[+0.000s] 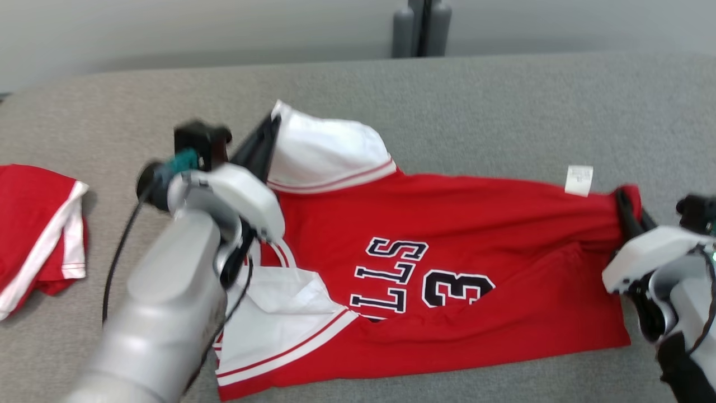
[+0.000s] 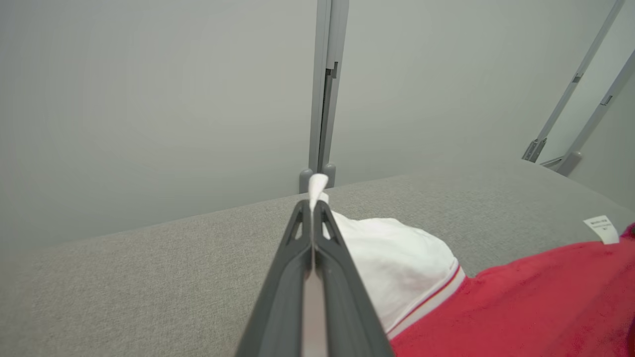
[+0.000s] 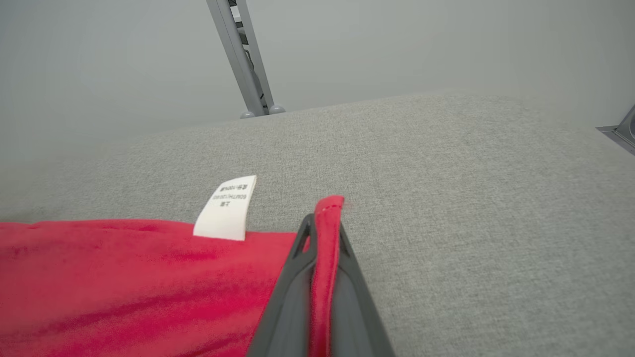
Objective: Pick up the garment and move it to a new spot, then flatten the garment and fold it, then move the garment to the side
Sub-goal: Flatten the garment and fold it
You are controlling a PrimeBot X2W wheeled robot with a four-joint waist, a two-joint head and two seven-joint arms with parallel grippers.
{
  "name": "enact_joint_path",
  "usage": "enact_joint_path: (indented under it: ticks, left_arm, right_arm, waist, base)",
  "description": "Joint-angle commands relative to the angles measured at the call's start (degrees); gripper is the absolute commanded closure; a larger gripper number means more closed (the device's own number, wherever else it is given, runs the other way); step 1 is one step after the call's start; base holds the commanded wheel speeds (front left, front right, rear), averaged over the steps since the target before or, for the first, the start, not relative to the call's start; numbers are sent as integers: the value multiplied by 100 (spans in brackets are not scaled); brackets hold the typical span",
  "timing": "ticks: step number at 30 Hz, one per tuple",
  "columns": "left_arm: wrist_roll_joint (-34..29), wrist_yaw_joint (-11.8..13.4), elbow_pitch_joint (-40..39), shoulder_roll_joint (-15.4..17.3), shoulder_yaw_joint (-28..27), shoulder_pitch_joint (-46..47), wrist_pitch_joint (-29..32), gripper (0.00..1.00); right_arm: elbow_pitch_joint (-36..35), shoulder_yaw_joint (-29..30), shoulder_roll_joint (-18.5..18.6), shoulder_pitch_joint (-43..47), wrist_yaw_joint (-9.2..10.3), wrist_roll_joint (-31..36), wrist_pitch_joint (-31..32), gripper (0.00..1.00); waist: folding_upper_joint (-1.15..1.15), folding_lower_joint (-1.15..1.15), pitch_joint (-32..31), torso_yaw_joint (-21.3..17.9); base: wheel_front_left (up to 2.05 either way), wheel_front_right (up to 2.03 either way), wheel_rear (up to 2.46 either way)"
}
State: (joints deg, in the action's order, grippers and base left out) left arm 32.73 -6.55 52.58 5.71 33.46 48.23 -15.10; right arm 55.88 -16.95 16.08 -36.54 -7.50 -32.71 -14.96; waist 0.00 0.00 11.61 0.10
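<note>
A red basketball jersey point(image 1: 447, 240) with white shoulder panels and black-and-white lettering lies stretched sideways across the grey surface. My left gripper point(image 1: 272, 120) is shut on the far white shoulder point(image 1: 324, 151); in the left wrist view a white tip of cloth pokes out between the closed fingers of that gripper point(image 2: 312, 210). My right gripper point(image 1: 623, 197) is shut on the red hem corner at the right end; the right wrist view has the red edge point(image 3: 325, 233) pinched between its fingers point(image 3: 297, 258). A white care label point(image 3: 227, 208) sticks out beside it.
A second red and white garment point(image 1: 39, 224) lies bunched at the left edge of the grey padded surface point(image 1: 475, 112). Grey posts point(image 1: 420, 28) stand behind the far edge, against a pale wall.
</note>
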Motion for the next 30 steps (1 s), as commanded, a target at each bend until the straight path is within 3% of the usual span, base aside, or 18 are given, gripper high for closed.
enact_joint_path:
  ticks: [1, 16, 26, 27, 28, 30]
  left_arm:
    - [-38, 30, -46, 34, -28, -154, -3, 100]
    - [-292, 198, -1447, 6, -459, -2918, -4, 100]
    - [-445, 273, -1769, 30, -841, -3968, -4, 100]
    - [-455, 252, -1802, 22, -892, -4013, -5, 66]
    - [-511, 252, -1830, 17, -928, -4050, -5, 6]
    - [-615, 316, -1939, 7, -1057, -4101, -5, 0]
  right_arm:
    - [-12, 17, -2, 103, 2, 0, -30, 100]
    - [-358, 303, -204, 1545, 2, 8, -31, 100]
    - [-356, 539, -286, 2006, 2, 234, -31, 100]
    - [-344, 572, -304, 2018, 2, 249, -31, 100]
    - [-335, 603, -326, 2022, 2, 254, -31, 72]
    - [-337, 667, -362, 2014, 2, 228, -31, 0]
  waist:
    - [0, 0, -227, 155]
    - [0, 0, -979, 245]
    - [0, 0, -1157, 282]
    - [0, 0, -1155, 292]
    - [0, 0, -1152, 301]
    - [0, 0, -1146, 315]
  base:
    - [0, 0, 0]
    - [0, 0, 0]
    - [0, 0, 0]
    - [0, 0, 0]
    - [0, 0, 0]
    - [0, 0, 0]
